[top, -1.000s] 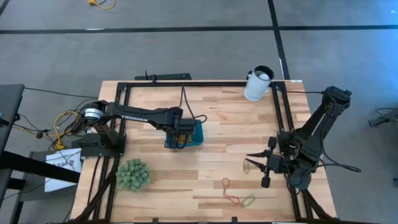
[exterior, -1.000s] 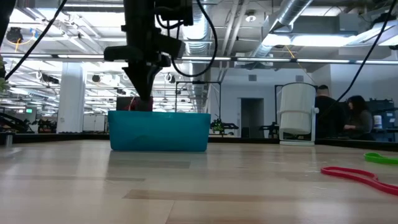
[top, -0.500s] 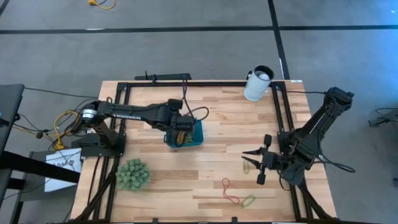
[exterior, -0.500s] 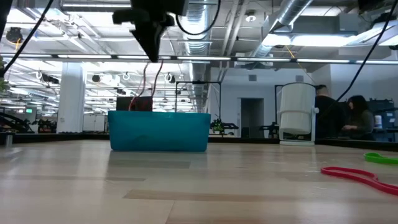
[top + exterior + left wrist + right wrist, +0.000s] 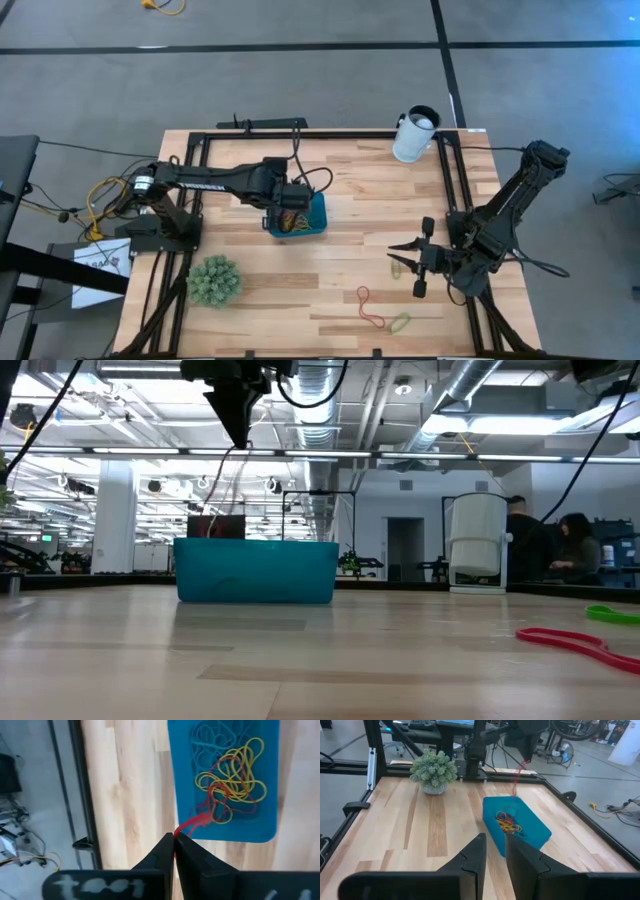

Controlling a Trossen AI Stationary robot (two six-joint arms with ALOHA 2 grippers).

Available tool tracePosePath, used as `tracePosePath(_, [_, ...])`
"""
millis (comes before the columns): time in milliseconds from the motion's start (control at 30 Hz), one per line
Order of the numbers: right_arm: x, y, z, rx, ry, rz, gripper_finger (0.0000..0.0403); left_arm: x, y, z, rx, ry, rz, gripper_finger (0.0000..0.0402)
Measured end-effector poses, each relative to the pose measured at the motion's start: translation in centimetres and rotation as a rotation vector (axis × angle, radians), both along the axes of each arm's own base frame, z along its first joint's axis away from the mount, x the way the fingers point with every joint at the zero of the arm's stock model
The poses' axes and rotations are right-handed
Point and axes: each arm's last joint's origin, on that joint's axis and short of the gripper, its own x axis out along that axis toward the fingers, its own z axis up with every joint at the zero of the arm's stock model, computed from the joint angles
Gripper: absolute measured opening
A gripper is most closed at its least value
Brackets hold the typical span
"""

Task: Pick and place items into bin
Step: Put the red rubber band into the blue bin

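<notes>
Change since 0.5 s ago: left end effector [image 5: 238, 422] sits a touch higher above the bin [image 5: 256, 571] in the low view; the red band [image 5: 192, 823] trails down from it just as before. Right arm and the loose bands on the table have not moved.

Left end effector: fingers [image 5: 161, 854] clenched tight on 1 end of the red band, up in the air over the bin's edge. In the left wrist view the band runs from the closed tips down into the tangle inside the bin.

Bin: teal tray [image 5: 318, 215] near the middle of the table [image 5: 350, 180], under the left end effector [image 5: 285, 205]. Inside, a heap of yellow, red and bluish bands [image 5: 235, 775].

Right end effector: [image 5: 400, 252] up in the air at the table's right side, fingers [image 5: 475, 856] parted, gripping nothing, a green band [image 5: 401, 267] on the table below it.

Bands left out: a red loop [image 5: 370, 308] and a green loop [image 5: 400, 322] near the front edge; both show at the right of the low view [image 5: 570, 641].

Other things: green spiky ball [image 5: 213, 280] front left, white cup [image 5: 413, 136] at the far right corner.
</notes>
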Motion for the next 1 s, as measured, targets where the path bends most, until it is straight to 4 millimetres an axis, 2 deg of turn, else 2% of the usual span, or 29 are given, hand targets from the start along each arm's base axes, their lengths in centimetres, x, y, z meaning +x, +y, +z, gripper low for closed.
tracePosePath(233, [0.0, 0.0, 0.0, 0.001, 0.001, 0.003, 0.0067, 0.8, -0.2, -1.5, -0.063, 0.0, 0.009, 0.0])
tracePosePath(567, [0.0, 0.0, 0.0, 0.002, 0.001, 0.004, 0.0067, -0.4, 0.3, -9.2, -0.12, 0.144, 0.008, 0.0])
tracePosePath(733, [0.0, 0.0, 0.0, 0.001, 0.0, 0.003, 0.0067, -0.7, 0.7, -12.3, -0.205, 0.113, -0.001, 0.0])
tracePosePath(800, [0.0, 0.0, 0.0, 0.001, 0.0, 0.003, 0.0067, -0.5, 0.8, -12.8, -0.216, 0.093, -0.016, 0.0])
tracePosePath(1000, [0.0, 0.0, 0.0, 0.001, 0.0, 0.002, 0.0067, -0.2, 0.8, -12.5, -0.199, 0.078, -0.056, 0.0])
